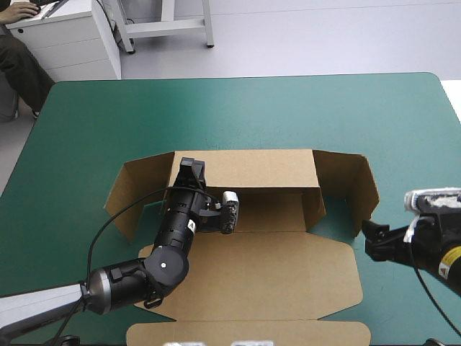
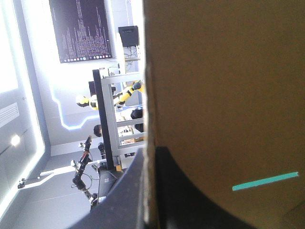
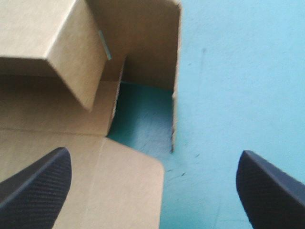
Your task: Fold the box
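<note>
Box (image 1: 288,274), walls raised: left hand (image 1: 191,171) pinches its far wall; right hand (image 3: 153,157) stands wide beside its flap.

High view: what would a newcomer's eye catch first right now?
The brown box sprawls on the teal-green cover, its far wall and side flaps raised. The left gripper pinches that wall's left end, while the right gripper hangs open beside the right flap.

Plain brown box (image 1: 252,277) on plain teal-green cover (image 1: 252,108); black, finely dotted fingers (image 3: 38,186) of right end effector (image 3: 153,155).
</note>
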Controlling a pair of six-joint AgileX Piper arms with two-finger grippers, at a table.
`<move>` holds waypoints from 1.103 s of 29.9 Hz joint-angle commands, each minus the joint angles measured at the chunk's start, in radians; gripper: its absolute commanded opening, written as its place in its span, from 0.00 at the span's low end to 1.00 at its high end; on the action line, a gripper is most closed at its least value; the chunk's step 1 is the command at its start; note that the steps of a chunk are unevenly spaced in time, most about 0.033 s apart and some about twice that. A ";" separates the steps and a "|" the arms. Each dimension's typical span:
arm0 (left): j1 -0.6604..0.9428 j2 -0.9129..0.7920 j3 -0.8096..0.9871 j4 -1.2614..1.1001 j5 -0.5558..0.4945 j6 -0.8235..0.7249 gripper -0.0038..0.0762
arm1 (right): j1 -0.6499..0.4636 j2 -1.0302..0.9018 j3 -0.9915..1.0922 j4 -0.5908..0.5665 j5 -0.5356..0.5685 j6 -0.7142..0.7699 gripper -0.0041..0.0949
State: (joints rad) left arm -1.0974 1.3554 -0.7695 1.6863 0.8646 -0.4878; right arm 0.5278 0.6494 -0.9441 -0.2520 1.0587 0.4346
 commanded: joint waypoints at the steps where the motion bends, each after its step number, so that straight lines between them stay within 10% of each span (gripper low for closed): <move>1: -0.006 -0.031 -0.028 0.104 0.041 -0.010 0.04 | -0.005 0.114 -0.151 -0.157 0.023 0.024 0.91; 13: -0.006 -0.031 -0.028 0.096 0.035 -0.023 0.04 | -0.048 0.536 -0.593 -0.279 0.101 -0.096 0.91; 22: -0.006 -0.031 -0.028 0.096 0.035 -0.024 0.04 | -0.372 0.790 -0.819 0.161 0.101 -0.366 0.91; 33: -0.006 -0.031 -0.028 0.093 0.035 -0.024 0.04 | -0.503 1.008 -0.853 0.390 0.196 -0.536 0.91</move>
State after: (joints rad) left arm -1.0974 1.3554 -0.7695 1.6863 0.8638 -0.4984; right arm 0.0421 1.6665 -1.7748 0.0760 1.2373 -0.0371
